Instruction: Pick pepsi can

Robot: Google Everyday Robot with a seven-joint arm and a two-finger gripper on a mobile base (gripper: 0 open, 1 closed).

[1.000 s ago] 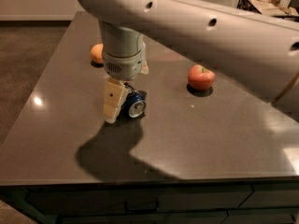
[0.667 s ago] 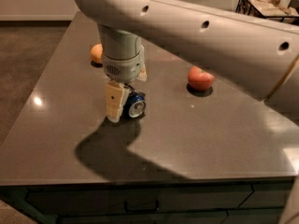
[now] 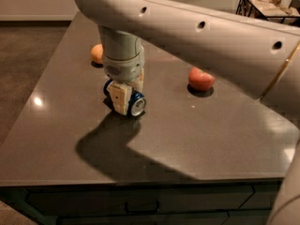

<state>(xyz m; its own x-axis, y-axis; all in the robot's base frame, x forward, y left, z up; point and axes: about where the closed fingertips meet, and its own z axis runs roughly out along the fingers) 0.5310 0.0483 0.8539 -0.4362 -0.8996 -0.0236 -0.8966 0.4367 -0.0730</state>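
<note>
On the table (image 3: pixel 211 139), three things are counted, one of each. One orange fruit (image 3: pixel 97 53) is seen at the left, far side. Next, one pepsi can (image 3: pixel 138 107) is laid on its side, straddled by the pincer (image 3: pixel 127 97); whether it is clamped cannot be told. One red apple (image 3: pixel 201 78) is set rightward.
</note>
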